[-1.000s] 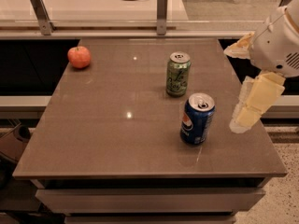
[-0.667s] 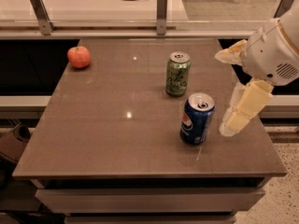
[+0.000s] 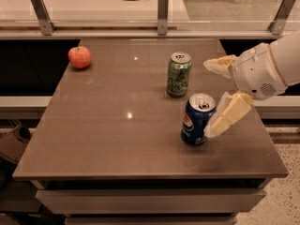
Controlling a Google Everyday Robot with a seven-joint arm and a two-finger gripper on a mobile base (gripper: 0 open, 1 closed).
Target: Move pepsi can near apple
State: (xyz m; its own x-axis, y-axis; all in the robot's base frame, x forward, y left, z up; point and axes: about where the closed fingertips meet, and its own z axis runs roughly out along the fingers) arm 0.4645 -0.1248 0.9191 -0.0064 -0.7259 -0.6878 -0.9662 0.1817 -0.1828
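Camera view shows the pepsi can (image 3: 197, 121) upright at the surface's (image 3: 117, 139) right front, well apart from the apple (image 3: 80, 57). Gripper (image 3: 208, 98) sits just beside it, fingers (image 3: 229, 114) spread, holding nothing. Smooth, thin-walled, likely dentable: grip mid-body, gently

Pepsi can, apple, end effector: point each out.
pepsi can (image 3: 193, 125), camera view, blue side by the logo.
apple (image 3: 80, 57), camera view, middle of its skin.
end effector (image 3: 207, 99), camera view, midway between open fingertips, at the pepsi can's right.
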